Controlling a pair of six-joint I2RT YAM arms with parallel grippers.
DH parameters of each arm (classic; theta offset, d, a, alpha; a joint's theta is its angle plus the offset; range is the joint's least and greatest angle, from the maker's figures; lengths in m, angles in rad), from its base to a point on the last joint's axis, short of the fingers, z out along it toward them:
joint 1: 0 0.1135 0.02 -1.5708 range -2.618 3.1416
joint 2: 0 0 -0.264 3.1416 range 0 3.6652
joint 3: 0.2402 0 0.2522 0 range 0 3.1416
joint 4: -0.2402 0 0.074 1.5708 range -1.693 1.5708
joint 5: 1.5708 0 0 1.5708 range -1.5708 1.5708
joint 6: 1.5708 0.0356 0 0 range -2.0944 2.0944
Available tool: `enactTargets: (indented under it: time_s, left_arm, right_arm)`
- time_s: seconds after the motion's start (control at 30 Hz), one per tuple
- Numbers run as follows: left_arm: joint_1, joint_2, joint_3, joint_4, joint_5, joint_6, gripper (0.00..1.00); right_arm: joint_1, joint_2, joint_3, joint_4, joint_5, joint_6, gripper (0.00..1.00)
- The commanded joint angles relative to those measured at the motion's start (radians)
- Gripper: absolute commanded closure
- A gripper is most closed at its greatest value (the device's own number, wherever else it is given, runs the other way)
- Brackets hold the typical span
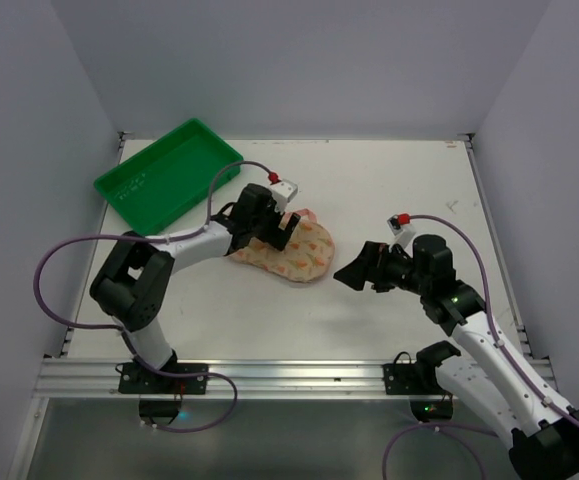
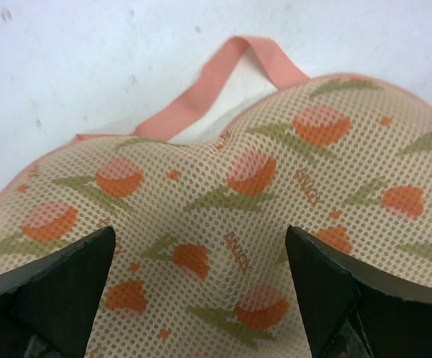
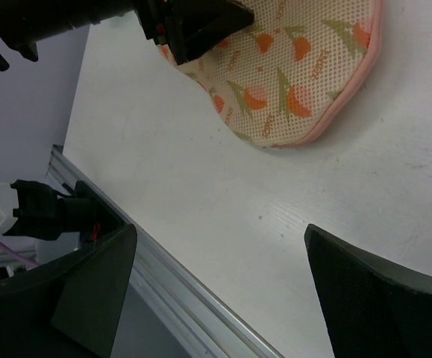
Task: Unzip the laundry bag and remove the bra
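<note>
Centre right, we hold our right gripper (image 1: 355,268) open over the table (image 1: 399,190). Mid-frame lies the bag (image 1: 307,256); our left gripper (image 1: 275,232) sits over its left half, jaws spread, gripping nothing. The tray (image 1: 169,172) is upper left.

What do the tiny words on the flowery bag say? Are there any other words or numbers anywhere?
laundry bag: a small orange word is printed again and again between the flowers, too blurred to read for sure.
green tray: a few faint white marks, too small to read.
No other words, numbers or signs show.
</note>
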Motion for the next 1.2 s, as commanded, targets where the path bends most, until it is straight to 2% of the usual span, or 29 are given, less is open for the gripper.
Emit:
enactTargets:
  time_s: [0.0, 0.1, 0.13, 0.17, 0.2, 0.27, 0.3, 0.37, 0.4, 0.47, 0.53, 0.67, 0.7, 0.9, 1.07, 1.1, 1.17]
  left_arm:
    - [-0.001, -0.036, 0.088, 0.022, 0.049, 0.158, 0.0]
    - [0.001, -0.14, 0.056, 0.02, 0.007, -0.061, 0.0]
    - [-0.001, -0.207, 0.032, 0.019, -0.034, -0.223, 0.0]
    - [-0.001, -0.241, 0.004, 0.01, -0.065, -0.316, 0.0]
    - [-0.002, -0.271, -0.043, -0.095, -0.132, -0.519, 0.0]
    - [-0.002, -0.363, -0.123, -0.136, -0.134, -0.689, 0.0]
    - [-0.007, -0.395, -0.175, -0.121, -0.12, -0.84, 0.0]
    - [-0.027, -0.493, -0.345, -0.046, -0.084, -0.951, 0.0]
    - [-0.039, -0.522, -0.401, 0.067, -0.083, -1.038, 0.0]
    - [-0.065, -0.581, -0.526, 0.163, -0.093, -1.1, 0.02]
    - [-0.073, -0.581, -0.567, 0.241, -0.093, -1.159, 0.04]
    - [-0.117, -0.507, -0.57, 0.295, -0.14, -1.168, 0.07]
    - [-0.122, -0.487, -0.582, 0.354, -0.136, -1.174, 0.08]
    - [-0.123, -0.32, -0.568, 0.482, -0.113, -1.161, 0.15]
    - [-0.123, -0.208, -0.541, 0.563, -0.074, -1.147, 0.27]
    - [-0.123, -0.2, -0.541, 0.595, -0.068, -1.139, 0.34]
    - [-0.123, -0.182, -0.53, 0.606, -0.05, -1.137, 0.42]
  right_arm:
    - [0.005, -0.002, 0.004, 0.02, -0.022, -0.027, 0.05]
    - [0.005, 0.002, 0.009, 0.02, 0.01, -0.019, 0.04]
    - [0.005, 0.002, 0.007, 0.023, 0.03, -0.015, 0.04]
    - [0.005, 0.002, 0.007, 0.028, 0.035, -0.01, 0.04]
    - [0.005, 0.002, 0.006, 0.039, 0.038, -0.008, 0.04]
    - [0.005, 0.004, 0.001, 0.059, 0.043, -0.002, 0.04]
    - [0.005, 0.004, -0.003, 0.065, 0.044, -0.002, 0.04]
    - [0.007, 0.005, -0.016, 0.083, 0.053, 0.001, 0.04]
    - [0.007, 0.007, -0.019, 0.092, 0.054, -0.001, 0.04]
    - [0.005, 0.013, -0.029, 0.106, 0.049, 0.001, 0.04]
    - [0.007, 0.028, -0.04, 0.134, 0.034, 0.001, 0.04]
    - [0.007, 0.053, -0.056, 0.169, 0.018, 0.004, 0.04]
    - [0.008, 0.059, -0.057, 0.178, 0.017, 0.004, 0.04]
    - [0.01, 0.082, -0.069, 0.212, 0.029, -0.025, 0.04]
    - [0.017, 0.113, -0.114, 0.29, 0.0, -0.042, 0.05]
    - [0.019, 0.114, -0.124, 0.3, -0.003, -0.041, 0.05]
    - [0.026, 0.125, -0.131, 0.335, 0.0, -0.044, 0.05]
